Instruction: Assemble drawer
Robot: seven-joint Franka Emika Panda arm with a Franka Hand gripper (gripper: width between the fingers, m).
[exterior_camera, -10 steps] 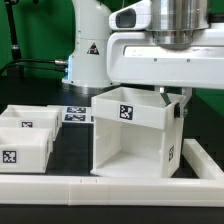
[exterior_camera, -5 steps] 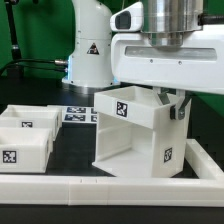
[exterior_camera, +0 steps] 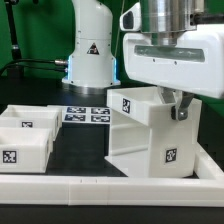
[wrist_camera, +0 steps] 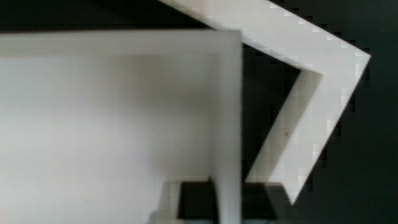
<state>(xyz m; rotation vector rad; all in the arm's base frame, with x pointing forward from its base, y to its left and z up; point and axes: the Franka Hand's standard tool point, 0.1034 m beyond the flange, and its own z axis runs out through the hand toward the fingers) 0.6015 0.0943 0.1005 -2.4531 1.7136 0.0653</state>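
Note:
The large white hollow casing [exterior_camera: 150, 135] of the drawer stands on the black table at the exterior view's right, turned at an angle, tags on its top wall and side. My gripper [exterior_camera: 178, 108] comes down from above and is shut on the casing's upper right wall. In the wrist view my gripper [wrist_camera: 228, 203] has a dark finger on each side of the thin white wall [wrist_camera: 228, 120]. Two smaller white trays [exterior_camera: 25, 150] with tags stand at the exterior view's left, apart from the casing.
The marker board [exterior_camera: 85, 113] lies flat behind the trays and casing. A low white border wall [exterior_camera: 100, 185] runs along the front and right of the table. The arm's white base [exterior_camera: 90, 50] stands at the back.
The casing, held by my gripper, has moved toward the exterior view's right and turned, so its open front now faces more to the left.

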